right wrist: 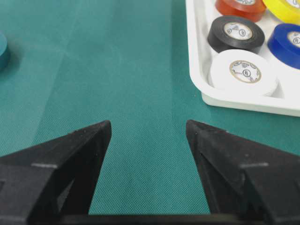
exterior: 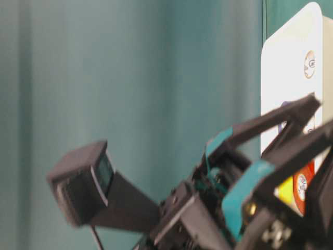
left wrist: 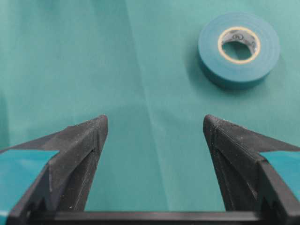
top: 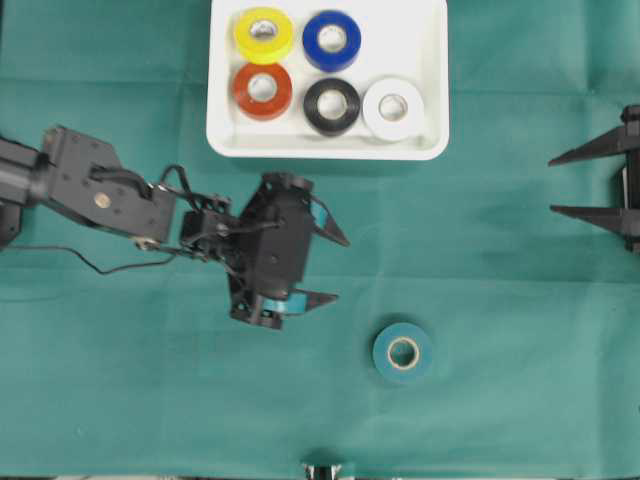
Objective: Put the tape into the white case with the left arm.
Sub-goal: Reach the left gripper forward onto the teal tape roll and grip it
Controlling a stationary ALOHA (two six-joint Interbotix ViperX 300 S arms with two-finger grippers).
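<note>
Five tape rolls (top: 297, 72) in white case (top: 430, 60), one teal roll (top: 402, 352) outside.

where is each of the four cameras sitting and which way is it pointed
Overhead: above, looking straight down on the green cloth, white plastic case, teal tape roll, left gripper, right gripper.
Table-level: low, along the cloth; blurred left gripper close, case behind.
Left wrist: behind its open jaws, facing the teal roll.
Right wrist: behind its open jaws, facing the case.
Shared: both wrist views show the teal roll.
</note>
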